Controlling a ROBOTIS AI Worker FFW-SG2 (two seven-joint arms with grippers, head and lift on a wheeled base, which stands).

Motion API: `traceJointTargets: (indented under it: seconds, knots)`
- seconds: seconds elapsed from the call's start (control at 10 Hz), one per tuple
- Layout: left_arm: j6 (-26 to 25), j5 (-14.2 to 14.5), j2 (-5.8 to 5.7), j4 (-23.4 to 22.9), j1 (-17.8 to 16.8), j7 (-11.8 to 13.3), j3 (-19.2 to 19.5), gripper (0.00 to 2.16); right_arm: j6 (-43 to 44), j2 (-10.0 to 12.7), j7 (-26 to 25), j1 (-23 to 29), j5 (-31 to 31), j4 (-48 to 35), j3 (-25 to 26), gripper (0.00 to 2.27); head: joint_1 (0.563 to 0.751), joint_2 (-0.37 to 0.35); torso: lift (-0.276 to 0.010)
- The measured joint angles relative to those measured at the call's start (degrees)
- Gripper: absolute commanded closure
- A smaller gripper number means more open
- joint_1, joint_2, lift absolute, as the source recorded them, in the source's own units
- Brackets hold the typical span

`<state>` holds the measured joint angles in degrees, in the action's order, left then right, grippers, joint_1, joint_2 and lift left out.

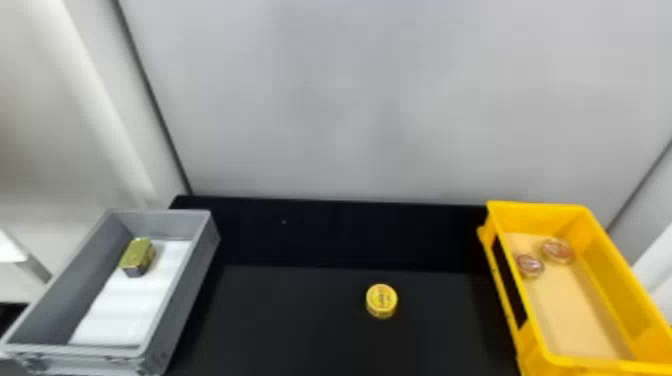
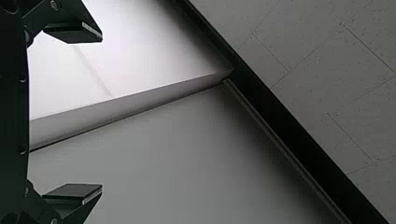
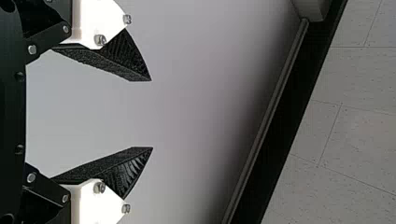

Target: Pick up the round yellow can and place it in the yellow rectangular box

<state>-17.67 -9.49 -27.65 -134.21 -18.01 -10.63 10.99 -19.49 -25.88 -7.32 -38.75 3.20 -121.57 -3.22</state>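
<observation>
The round yellow can (image 1: 381, 301) stands on the black table (image 1: 300, 320), a little right of the middle in the head view. To its right is the yellow rectangular box (image 1: 595, 367), which holds two small round reddish tins (image 1: 557, 250) near its far end. In the left wrist view my left gripper (image 2: 102, 113) is wide open, nothing between its fingers, with white and grey panels beyond. My right gripper (image 3: 152, 114) is open as well in the right wrist view, empty, facing a plain pale wall.
At the left of the table stands a grey box (image 1: 175, 295) with a white lining and a gold-topped small tin (image 1: 137, 256) inside. A pale wall (image 1: 340, 100) rises behind the table's far edge.
</observation>
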Motion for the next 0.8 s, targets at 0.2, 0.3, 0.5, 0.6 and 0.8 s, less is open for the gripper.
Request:
traceJointTargets:
  seconds: [0.2, 0.3, 0.5, 0.6, 0.8]
  knots:
    - [-0.1, 0.0, 0.0, 0.0, 0.0, 0.0, -0.01, 0.14, -2.57, 0.35, -0.29, 0.44, 1.96, 0.29, 0.36, 0.35, 0.663, 0.054, -0.009]
    - [-0.18, 0.0, 0.02, 0.0, 0.0, 0.0, -0.08, 0.14, -4.42, 0.66, -0.41, 0.89, 3.62, 0.6, 0.67, 0.37, 0.663, 0.054, -0.009]
    - [-0.3, 0.0, 0.09, -0.03, -0.04, 0.01, -0.25, 0.14, -9.72, 1.27, -0.36, 1.88, 7.23, 1.36, 0.98, 0.38, 0.663, 0.054, -0.009]
    - [-0.35, 0.0, 0.18, -0.03, -0.08, 0.01, -0.31, 0.14, -14.66, 1.98, 0.62, 2.37, 9.35, 2.16, 1.28, 0.38, 0.663, 0.054, -0.009]
    - [-0.46, 0.0, 0.41, -0.03, -0.21, 0.03, -0.52, 0.14, -27.06, 3.91, 4.63, 2.7, 11.55, 4.53, 2.12, 0.38, 0.663, 0.054, -0.009]
